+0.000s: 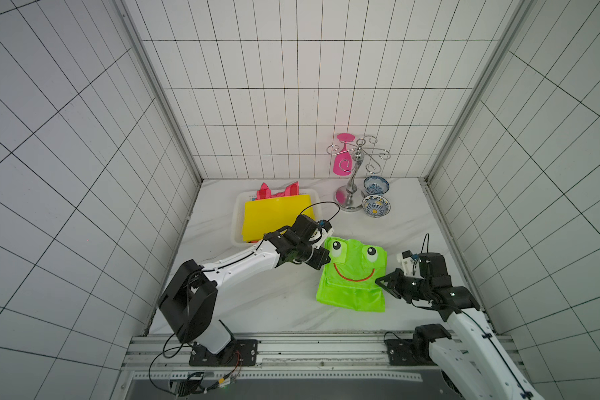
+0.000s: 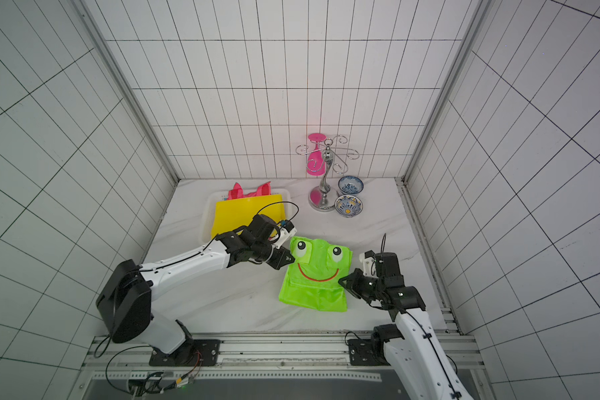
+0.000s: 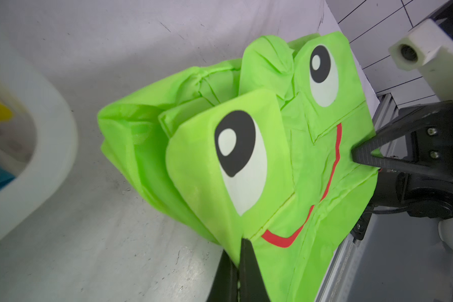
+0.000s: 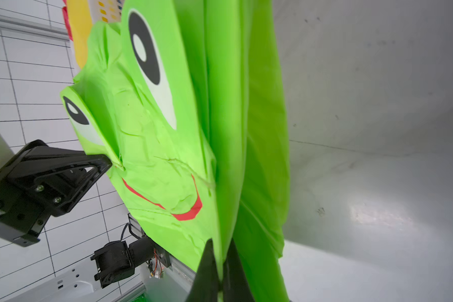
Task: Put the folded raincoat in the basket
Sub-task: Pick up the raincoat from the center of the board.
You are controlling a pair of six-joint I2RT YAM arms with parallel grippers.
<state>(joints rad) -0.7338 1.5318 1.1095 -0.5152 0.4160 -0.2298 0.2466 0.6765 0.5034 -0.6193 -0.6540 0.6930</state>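
Top views first: in both top views the green frog-face raincoat [image 1: 352,277] [image 2: 314,280] was folded over the marble surface [image 1: 257,308], near the basket [image 1: 237,214] on its right-arm side, not inside it. The basket held a yellow folded piece [image 1: 274,218] w/ sth pink [image 1: 278,190] behind it. The left gripper [image 1: 326,258] was at the raincoat's edge beside one frog eye. The right gripper [image 1: 379,282] was at the opposite edge, by the corner of the mouth. A wire glass rack [image 1: 355,173] and two patterned bowls [image 1: 376,195] stood at the back, close together.

Left wrist cam: the left gripper [image 3: 242,241] had its jaws pinched tight on a fold of the raincoat [image 3: 246,157] under the eye patch. The basket rim [image 3: 50,157] was blurred, apart from the fabric.

Right wrist cam: the right gripper [image 4: 220,244] had its jaws clamped on the raincoat's [image 4: 168,143] edge, w/ fabric draping on both sides. Couldn't tell if the cloth touched the surface.
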